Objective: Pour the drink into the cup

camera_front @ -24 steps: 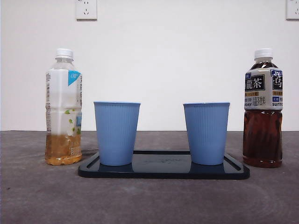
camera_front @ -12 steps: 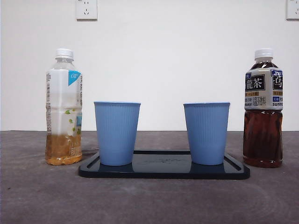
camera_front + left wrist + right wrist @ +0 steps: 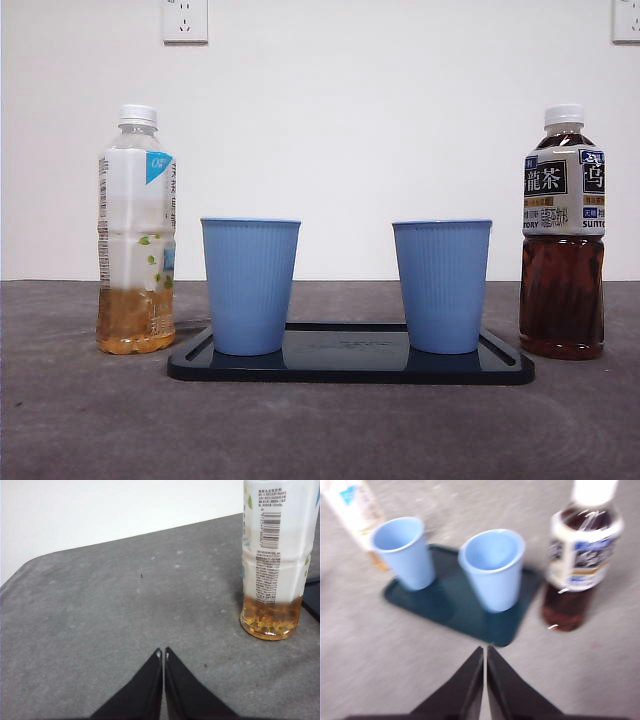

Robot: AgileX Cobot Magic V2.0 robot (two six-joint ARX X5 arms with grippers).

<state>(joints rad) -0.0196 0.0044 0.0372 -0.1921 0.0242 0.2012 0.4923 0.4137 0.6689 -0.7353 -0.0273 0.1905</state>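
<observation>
On the grey tabletop [image 3: 90,420] a dark tray [image 3: 350,362] carries 2 upright blue cups [image 3: 250,285], well apart; both look empty. The dark tea bottle [image 3: 563,235], capped and nearly full, stands upright just beside the tray's edge. The pale bottle [image 3: 136,230] holds little tea. The left hand [image 3: 163,654] and the right hand [image 3: 484,650] are both closed, holding nothing.

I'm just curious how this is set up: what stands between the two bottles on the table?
In the front view, two blue cups stand apart on a dark tray, between the pale tea bottle and the dark tea bottle.
</observation>
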